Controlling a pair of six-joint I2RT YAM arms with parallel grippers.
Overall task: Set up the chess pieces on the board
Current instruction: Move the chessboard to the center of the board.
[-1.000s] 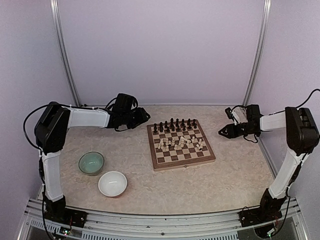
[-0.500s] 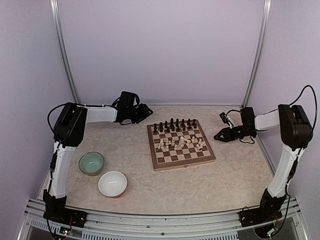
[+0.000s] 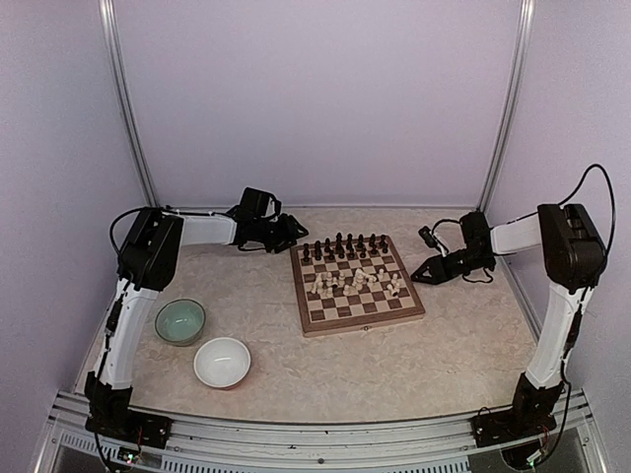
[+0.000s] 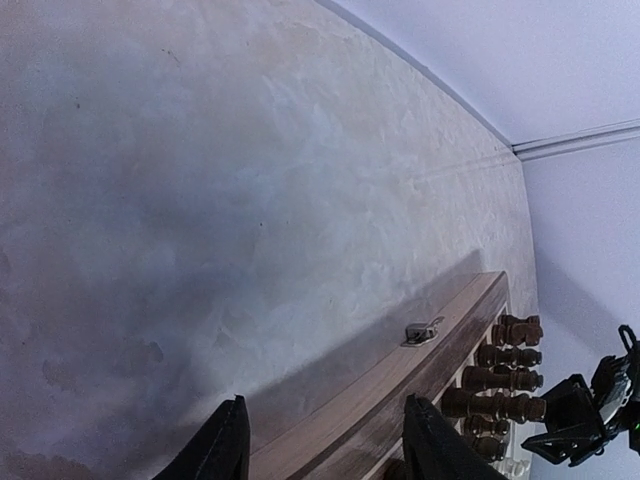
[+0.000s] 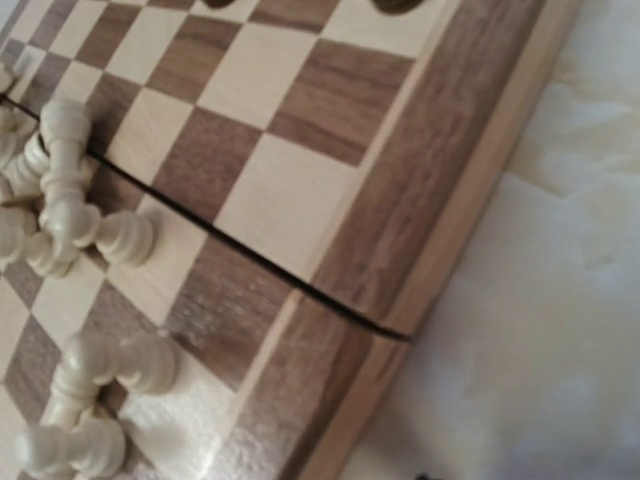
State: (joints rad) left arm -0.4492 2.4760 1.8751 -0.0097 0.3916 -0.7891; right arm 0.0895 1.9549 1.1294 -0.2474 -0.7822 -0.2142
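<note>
The board [image 3: 314, 315] lies mid-table. Dark chess pieces [image 3: 343, 245] stand in rows along its far side. Cream chess pieces [image 3: 355, 284] lie in a loose heap across its middle. My left gripper [image 3: 290, 233] is low beside the board's far-left corner; in the left wrist view it [image 4: 325, 450] is open and empty, over the board's wooden edge [image 4: 440, 350], with dark pieces [image 4: 505, 380] to the right. My right gripper [image 3: 420, 275] is at the board's right edge. Its fingers do not show in the right wrist view, which has toppled cream pieces [image 5: 70, 215] on the board [image 5: 390, 210].
A green bowl [image 3: 180, 321] and a white bowl [image 3: 222, 362] stand at the near left. A small metal clasp [image 4: 422, 330] sits on the board's side. Purple walls and two metal posts close in the back and sides.
Both arms have reached in toward the board. My left gripper has moved right to the far-left corner, my right gripper left to the right edge. The pieces have not moved.
</note>
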